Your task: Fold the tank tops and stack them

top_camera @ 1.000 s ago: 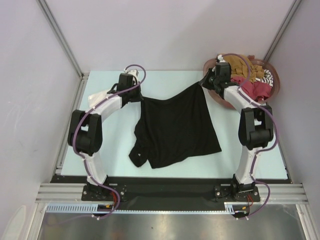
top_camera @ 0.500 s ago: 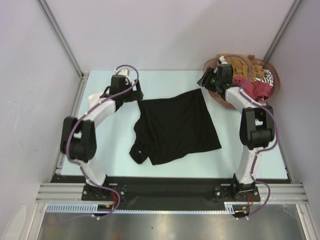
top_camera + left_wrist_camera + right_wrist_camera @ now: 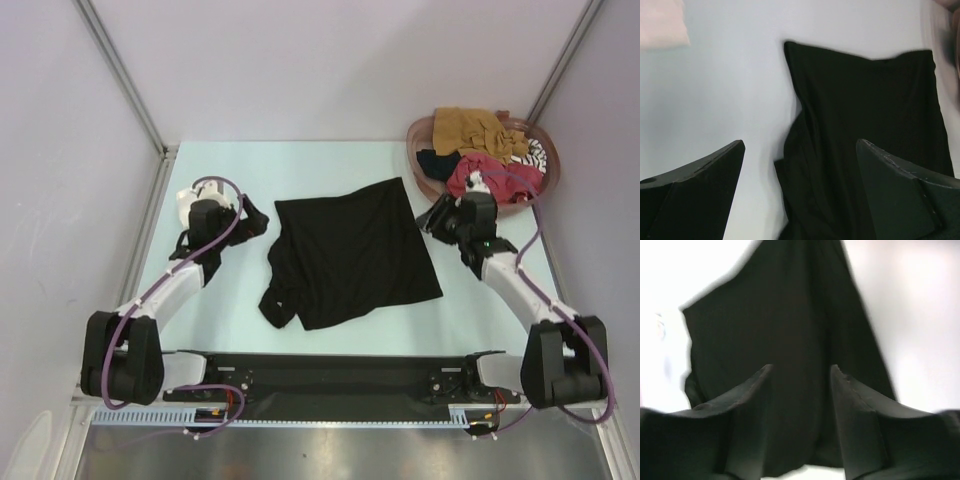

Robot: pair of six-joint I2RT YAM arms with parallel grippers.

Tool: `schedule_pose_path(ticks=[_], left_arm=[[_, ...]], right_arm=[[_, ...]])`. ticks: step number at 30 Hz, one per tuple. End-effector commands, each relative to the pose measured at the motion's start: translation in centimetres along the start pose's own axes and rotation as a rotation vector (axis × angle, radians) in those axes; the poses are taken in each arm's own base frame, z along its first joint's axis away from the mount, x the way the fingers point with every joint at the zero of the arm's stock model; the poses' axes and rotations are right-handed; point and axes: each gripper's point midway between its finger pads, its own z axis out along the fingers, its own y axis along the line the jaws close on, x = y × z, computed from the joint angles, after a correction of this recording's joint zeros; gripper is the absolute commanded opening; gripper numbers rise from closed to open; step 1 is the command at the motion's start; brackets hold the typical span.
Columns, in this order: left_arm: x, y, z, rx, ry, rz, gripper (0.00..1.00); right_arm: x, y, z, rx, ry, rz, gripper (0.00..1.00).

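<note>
Top view, surroundings: the basket (image 3: 421, 131) sits in the upper right corner of the table (image 3: 330, 165). It holds a mustard top (image 3: 468, 124) at the back, a red top (image 3: 488, 176) at the front, and a striped top (image 3: 537, 152) at its right rim. A dark piece lies at its left side; we cannot tell what it is. A white top (image 3: 662, 22) lies at the table's left edge, upper left in the left wrist view, partly hidden by the left arm in the top view.

The black top (image 3: 355, 250) lies spread on the table at the centre of the frame, apart from the basket. It is a roughly square panel, turned slightly, with its upper edge rising toward the right. The lower left end is crumpled into folds. Its longer run goes from the upper right corner down to that bunched lower left end.

The left gripper (image 3: 250, 215) is just left of the black top's upper left corner, jaws wide apart in its wrist view. The right gripper (image 3: 432, 218) sits between the black top's upper right edge and the basket, jaws apart, with black cloth filling its wrist view. We cannot tell whether either touches the cloth.
</note>
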Motion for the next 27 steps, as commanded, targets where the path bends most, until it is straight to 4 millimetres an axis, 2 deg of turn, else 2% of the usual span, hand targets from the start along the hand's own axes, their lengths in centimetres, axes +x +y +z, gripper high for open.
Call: schedule_pose_path(ticks=[1,2,3,4,6,7,9,10,12,13,15,16,17,20,23,27], left_arm=[[2.0,-1.7,-1.7,0.089,0.063,-0.100,0.99],[2.4,-1.8,-2.7,0.093,0.049,-0.105,0.99],[2.6,-1.8,-3.2,0.090,0.048,-0.115,0.99],[3.2,-1.7,-3.7,0.082,0.062,-0.125,1.00],[3.8,-2.4,-5.2,0.113,0.061,-0.145,1.00],[4.7,-2.5,-5.8,0.114,0.086,-0.156,1.00],[5.2,-2.7,-6.9,0.125,0.074,-0.153,1.00],[5.9,-2.6,-7.2,0.119,0.091,-0.148,1.00],[6.1,-2.2,-7.9,0.108,0.082,-0.147,1.00],[6.2,-1.9,-8.0,0.095,0.077,-0.150,1.00],[6.5,-1.3,-8.3,0.076,0.061,-0.174,1.00],[6.6,-0.5,-8.3,0.032,0.046,-0.227,1.00],[6.8,0.1,-8.3,-0.003,0.043,-0.256,1.00],[6.9,1.8,-8.5,-0.104,0.024,-0.328,1.00],[6.5,1.8,-8.4,-0.096,-0.001,-0.335,1.00],[7.0,1.1,-7.9,-0.088,0.078,-0.285,1.00]], right_arm=[[3.2,-2.9,-2.2,0.096,0.039,0.043,0.56],[3.4,-3.0,-3.3,0.093,0.021,0.043,0.56],[5.0,-4.5,-3.9,0.145,0.053,0.055,0.56],[5.5,-5.3,-4.4,0.177,0.050,0.058,0.53],[6.7,-6.3,-5.5,0.201,0.073,0.066,0.54],[7.1,-7.5,-5.8,0.261,0.069,0.072,0.55],[8.0,-8.2,-6.4,0.286,0.094,0.085,0.64],[8.5,-8.7,-6.6,0.312,0.098,0.113,0.83],[9.1,-9.6,-6.8,0.351,0.121,0.142,0.93],[9.6,-9.3,-6.5,0.327,0.153,0.134,0.95],[10.2,-9.5,-6.5,0.331,0.177,0.156,0.88],[10.5,-9.7,-6.5,0.344,0.184,0.175,0.65],[10.7,-10.0,-6.5,0.366,0.184,0.209,0.59],[10.7,-10.1,-6.9,0.396,0.181,0.251,0.64],[11.0,-10.4,-7.3,0.416,0.175,0.284,0.63],[12.8,-10.9,-7.2,0.439,0.227,0.325,0.61]])
